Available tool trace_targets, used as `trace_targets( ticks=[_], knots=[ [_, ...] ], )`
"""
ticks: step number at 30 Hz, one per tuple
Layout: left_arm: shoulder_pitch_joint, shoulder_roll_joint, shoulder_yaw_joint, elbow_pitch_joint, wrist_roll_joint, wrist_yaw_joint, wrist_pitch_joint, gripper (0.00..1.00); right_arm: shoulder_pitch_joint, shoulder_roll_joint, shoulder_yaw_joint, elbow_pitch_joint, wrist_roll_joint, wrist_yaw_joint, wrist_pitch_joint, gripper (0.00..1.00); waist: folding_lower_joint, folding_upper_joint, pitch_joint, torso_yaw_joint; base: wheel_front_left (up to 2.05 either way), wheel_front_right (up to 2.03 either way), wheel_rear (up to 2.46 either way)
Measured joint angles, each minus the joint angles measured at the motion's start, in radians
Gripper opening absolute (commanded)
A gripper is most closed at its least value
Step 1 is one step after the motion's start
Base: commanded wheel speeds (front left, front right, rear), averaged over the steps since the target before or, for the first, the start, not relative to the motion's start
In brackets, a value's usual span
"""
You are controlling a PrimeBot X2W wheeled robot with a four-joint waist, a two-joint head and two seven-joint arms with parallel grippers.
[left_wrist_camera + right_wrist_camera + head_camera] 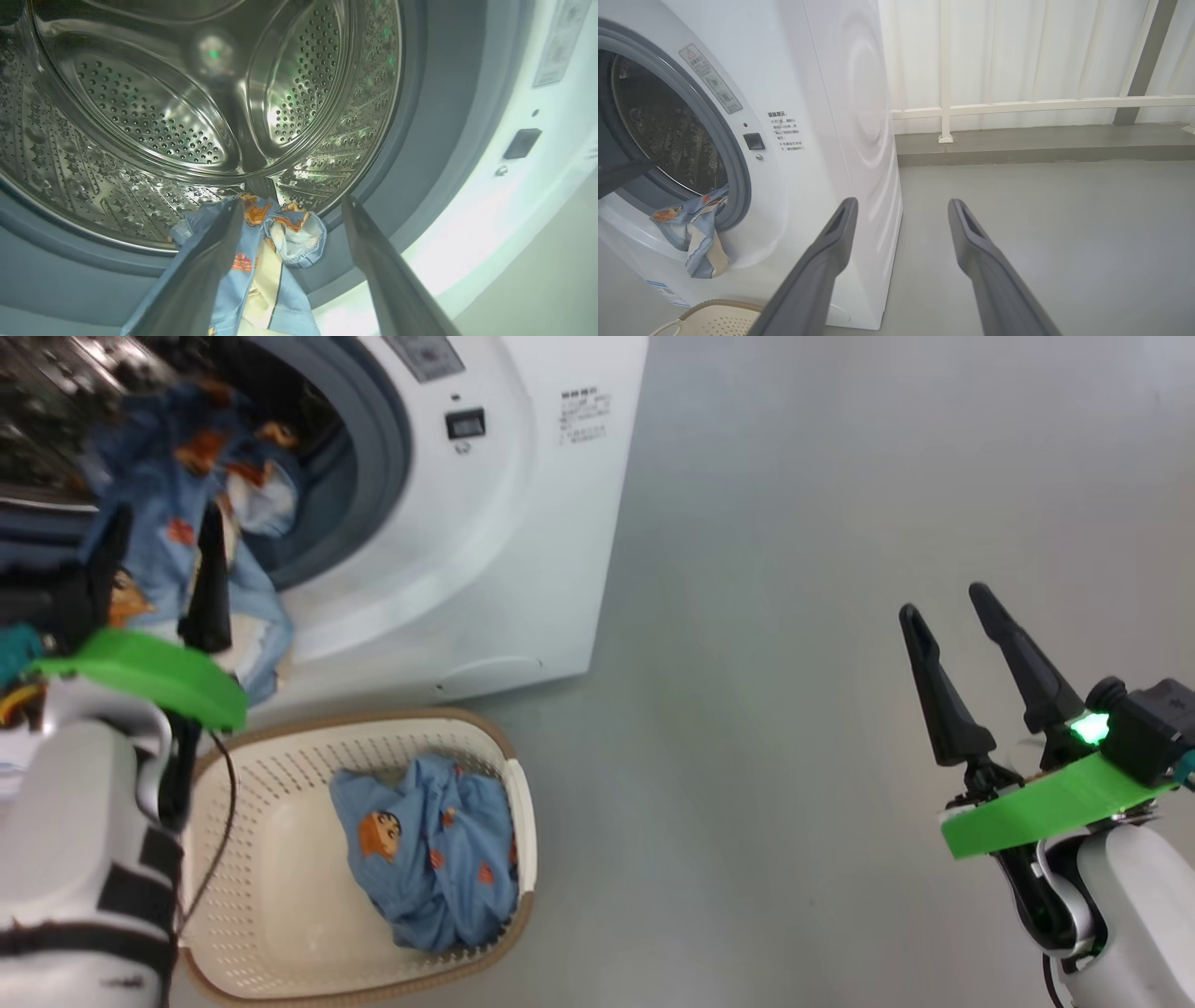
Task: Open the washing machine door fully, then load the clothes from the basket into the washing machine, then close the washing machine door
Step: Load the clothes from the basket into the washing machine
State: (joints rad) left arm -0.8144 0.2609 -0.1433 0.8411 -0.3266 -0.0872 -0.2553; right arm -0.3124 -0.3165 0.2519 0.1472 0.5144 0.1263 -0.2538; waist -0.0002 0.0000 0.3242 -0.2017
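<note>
The washing machine (485,551) stands open, its steel drum (140,116) bare inside. A light blue printed piece of the clothes (177,551) lies over the grey gasket's lower lip and hangs down the front (696,233). My left gripper (159,569) is at the drum mouth, open, jaws wide; the cloth (280,238) lies between and under its fingers, not pinched. Another blue piece (429,849) sits in the cream basket (280,775) on the floor before the machine. My right gripper (945,605) hangs open and empty over bare floor to the right. The door is out of view.
Grey floor (794,616) spreads to the right of the machine. A white railing (1017,105) and a low grey kerb (1041,144) run along the wall behind. The basket's rim (719,305) sits close under the hanging cloth.
</note>
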Motion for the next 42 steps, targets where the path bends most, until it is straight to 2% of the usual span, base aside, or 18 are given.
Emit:
trace_targets(
  ticks=[22,33,42],
  knots=[
    [0.428,-0.038,0.055,-0.283,0.004,0.027,0.000,1.00,0.122,-0.034,0.004,0.030,0.045,0.000,0.000,1.00,0.0001,0.0000,-0.253,0.080,0.00,0.00,0.00],
    [0.617,-0.038,0.101,-0.458,0.002,0.046,0.000,1.00,0.160,-0.035,-0.003,0.029,0.048,0.000,0.000,1.00,0.0002,0.0000,-0.303,0.095,0.00,0.00,0.00],
    [0.692,-0.059,0.105,-0.516,-0.009,0.066,0.006,1.00,0.166,-0.036,-0.011,0.029,0.048,0.000,0.000,1.00,0.0002,0.0000,-0.316,0.101,0.00,0.00,0.00]
  ],
)
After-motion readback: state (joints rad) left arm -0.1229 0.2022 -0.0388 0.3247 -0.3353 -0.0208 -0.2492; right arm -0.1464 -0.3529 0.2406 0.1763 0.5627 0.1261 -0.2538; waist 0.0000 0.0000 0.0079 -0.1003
